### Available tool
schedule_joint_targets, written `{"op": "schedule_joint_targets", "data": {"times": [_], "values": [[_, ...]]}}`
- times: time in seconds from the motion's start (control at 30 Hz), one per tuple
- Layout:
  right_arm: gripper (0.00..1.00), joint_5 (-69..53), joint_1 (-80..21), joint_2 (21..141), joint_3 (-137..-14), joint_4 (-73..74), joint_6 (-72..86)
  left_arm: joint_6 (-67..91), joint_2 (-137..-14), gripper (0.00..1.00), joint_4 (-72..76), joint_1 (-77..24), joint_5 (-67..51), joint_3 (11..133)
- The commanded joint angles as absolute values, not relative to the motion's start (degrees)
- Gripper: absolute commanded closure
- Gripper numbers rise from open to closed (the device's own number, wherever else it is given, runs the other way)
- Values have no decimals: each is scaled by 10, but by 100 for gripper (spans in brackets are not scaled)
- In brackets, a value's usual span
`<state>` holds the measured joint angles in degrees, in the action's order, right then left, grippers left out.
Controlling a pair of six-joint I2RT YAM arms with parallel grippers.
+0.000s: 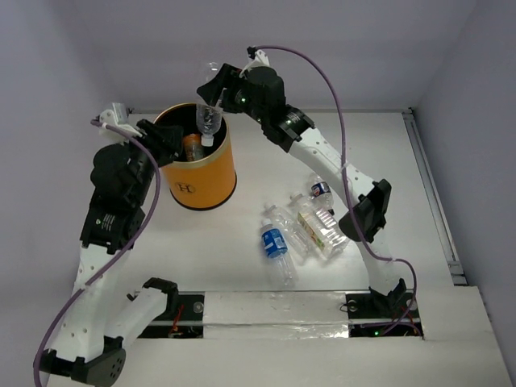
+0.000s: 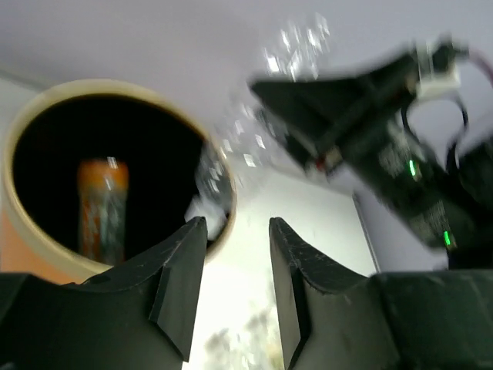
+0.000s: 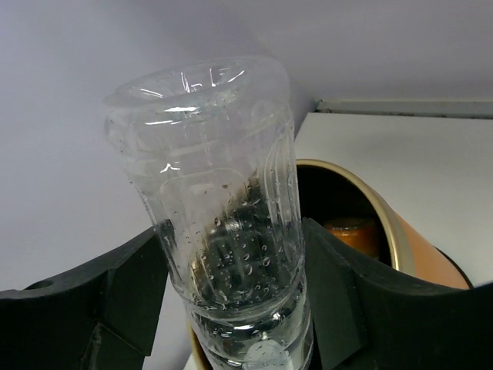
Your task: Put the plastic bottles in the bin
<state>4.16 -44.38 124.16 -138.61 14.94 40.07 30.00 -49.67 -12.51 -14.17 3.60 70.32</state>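
Observation:
The orange-yellow bin [image 1: 203, 176] stands at the back left, and an orange bottle [image 1: 192, 147] is upright inside it. My right gripper [image 1: 214, 95] is shut on a clear plastic bottle [image 1: 209, 121], held cap-down over the bin's mouth. In the right wrist view that bottle [image 3: 223, 200] fills the space between the fingers, above the bin's rim [image 3: 385, 212]. My left gripper [image 1: 172, 139] hovers at the bin's left rim; its jaws [image 2: 237, 223] stand apart with nothing between them. The left wrist view looks down into the bin [image 2: 100, 86] at the orange bottle [image 2: 102, 208].
More bottles lie on the table right of the bin: a blue-labelled one [image 1: 274, 240], a yellow-green-labelled one [image 1: 318, 227] and another blue-labelled one [image 1: 321, 192] close to the right arm. The back wall is just behind the bin.

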Motion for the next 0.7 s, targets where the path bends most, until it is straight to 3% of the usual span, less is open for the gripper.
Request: {"op": "schedule_joint_targets", "data": {"times": [0.0,0.17,0.3,0.4,0.43,0.53,0.57,0.67], "values": [[30,67,-456,1249,-1434,122,377,337,-467,65,-192,-180,31,652],[10,62,-456,1261,-1443,120,362,402,-381,65,-221,-194,-43,521],[2,67,-456,1255,-1453,130,357,421,-369,59,-213,-213,-111,456],[2,76,-456,1231,-1427,141,347,413,-402,53,-203,-246,-130,450],[6,79,-456,1196,-1406,137,338,413,-413,51,-195,-259,-133,453],[61,87,-448,1121,-1270,120,322,413,-465,40,-189,-334,-113,469],[84,91,-439,1065,-1230,118,321,416,-495,34,-192,-351,-107,472],[95,92,-409,945,-1060,121,316,424,-545,25,-192,-420,-88,473]]}}
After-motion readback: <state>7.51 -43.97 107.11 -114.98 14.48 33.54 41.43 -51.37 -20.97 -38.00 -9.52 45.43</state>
